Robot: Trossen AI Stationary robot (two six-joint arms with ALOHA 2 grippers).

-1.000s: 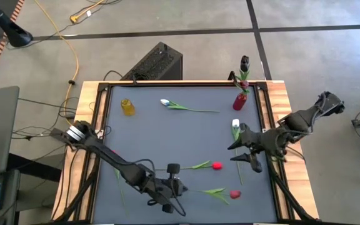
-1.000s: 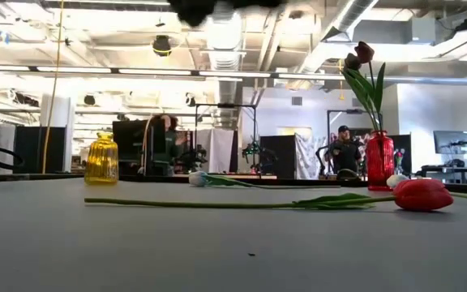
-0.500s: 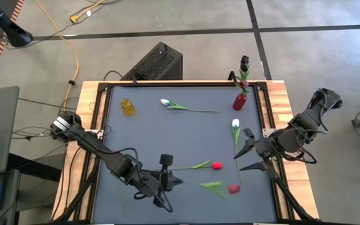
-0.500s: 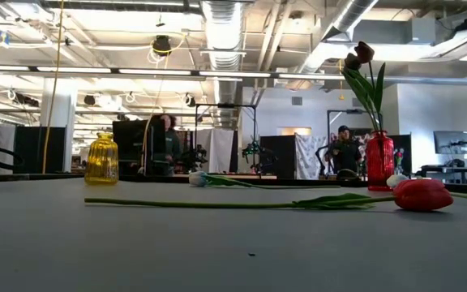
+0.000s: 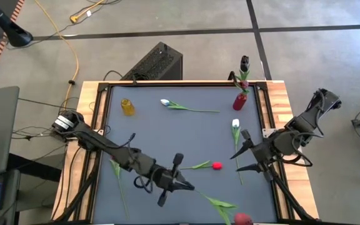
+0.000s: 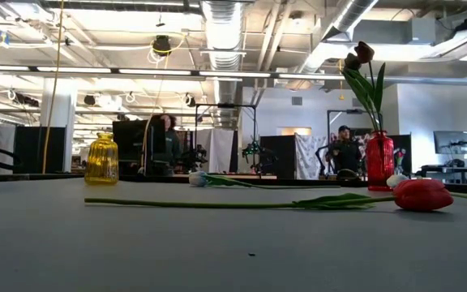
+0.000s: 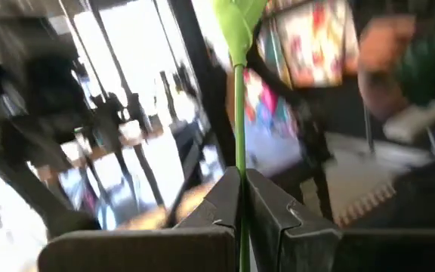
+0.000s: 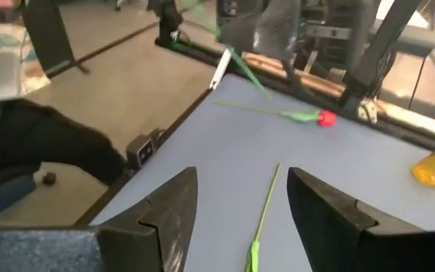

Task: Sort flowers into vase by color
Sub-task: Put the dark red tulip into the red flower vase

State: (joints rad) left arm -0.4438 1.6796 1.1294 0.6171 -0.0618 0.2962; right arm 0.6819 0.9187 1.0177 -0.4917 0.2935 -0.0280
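High view: red tulip (image 5: 243, 219) stem in left gripper (image 5: 179, 181).

This place is a big open robotics lab or workshop. The ceiling (image 6: 217, 49) has bare ducts and pipes, and the concrete floor (image 5: 305, 56) carries a yellow cable (image 5: 74, 44). Behind the table (image 6: 217, 251) stand dark equipment racks (image 6: 136, 142) and a person (image 6: 345, 150).

L gripper (image 5: 175, 178) clamped, raised; R gripper (image 5: 241, 152) fingers spread.

Grey table (image 5: 167, 134): yellow vase (image 5: 127, 107), red vase (image 5: 239, 100), white tulip (image 5: 235, 128), red tulip (image 5: 211, 165).
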